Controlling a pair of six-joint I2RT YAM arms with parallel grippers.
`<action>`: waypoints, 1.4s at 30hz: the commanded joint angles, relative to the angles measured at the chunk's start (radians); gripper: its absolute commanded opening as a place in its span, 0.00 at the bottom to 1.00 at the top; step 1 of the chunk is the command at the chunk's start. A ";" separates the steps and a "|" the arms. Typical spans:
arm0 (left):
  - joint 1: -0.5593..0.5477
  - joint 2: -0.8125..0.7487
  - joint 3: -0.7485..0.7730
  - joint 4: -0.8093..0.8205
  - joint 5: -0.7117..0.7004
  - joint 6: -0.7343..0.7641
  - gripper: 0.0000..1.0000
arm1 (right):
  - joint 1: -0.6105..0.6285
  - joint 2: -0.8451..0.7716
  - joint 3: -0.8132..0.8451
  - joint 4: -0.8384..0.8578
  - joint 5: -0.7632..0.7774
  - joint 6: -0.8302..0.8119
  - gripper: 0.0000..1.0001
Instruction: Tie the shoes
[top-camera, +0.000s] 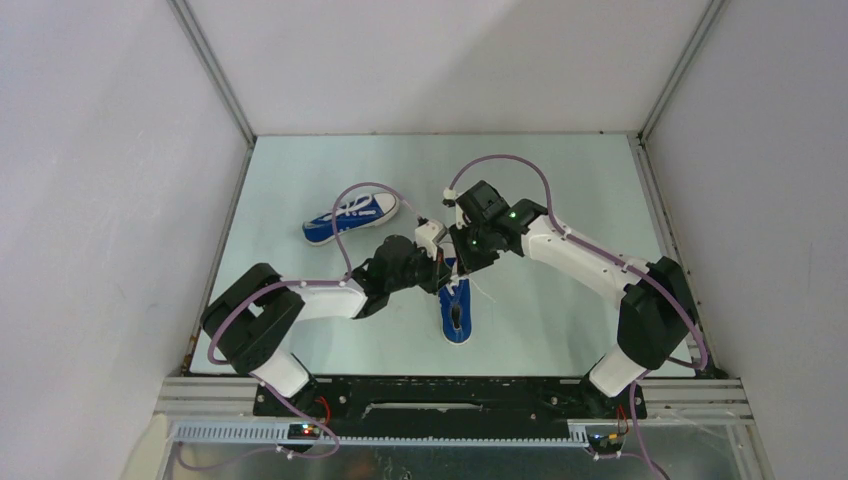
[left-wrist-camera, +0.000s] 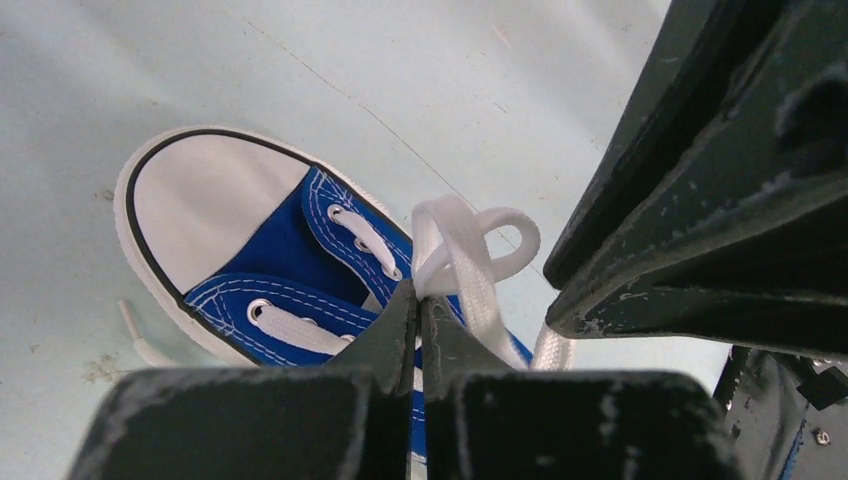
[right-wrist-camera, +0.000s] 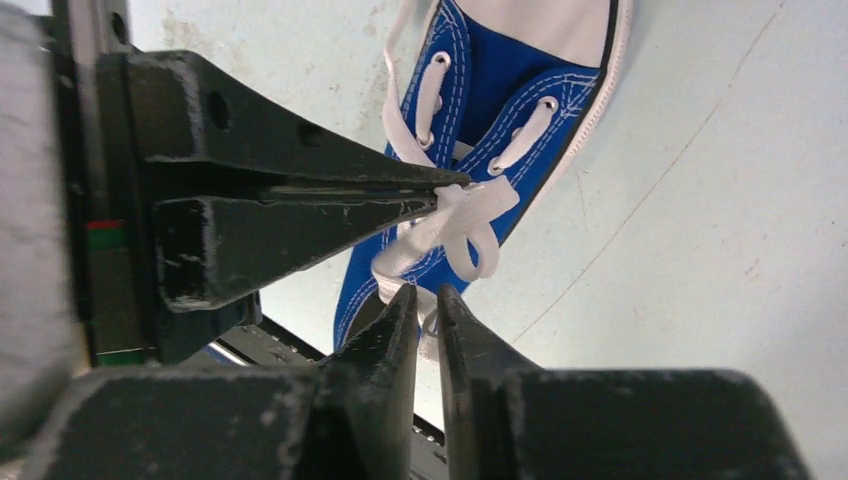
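Between the arms, on the desk (top-camera: 560, 200), one shoe (top-camera: 456, 318) lies lengthwise front-to-back beneath both wrists. The left end effector (left-wrist-camera: 420, 297) is clamped on its lace (left-wrist-camera: 470, 235) loop (jaws together); the right end effector (right-wrist-camera: 428, 300), just beside, is slightly open. The second shoe (top-camera: 350, 218) sits well apart.

We're counting two blue shoes here, the far shoe (top-camera: 350, 218) and the near shoe (top-camera: 456, 312), plus two robot arms, left arm (top-camera: 300, 300) and right arm (top-camera: 580, 255), and one table (top-camera: 560, 180).
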 joint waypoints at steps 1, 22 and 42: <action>0.009 -0.006 0.011 0.024 0.019 -0.007 0.00 | 0.016 -0.048 -0.017 0.026 0.021 -0.015 0.19; 0.012 -0.037 -0.029 0.066 -0.007 -0.011 0.00 | -0.120 -0.185 -0.163 0.233 -0.133 -0.013 0.51; 0.013 -0.040 -0.055 0.114 -0.009 -0.017 0.00 | -0.117 -0.257 -0.492 0.623 -0.203 0.070 0.56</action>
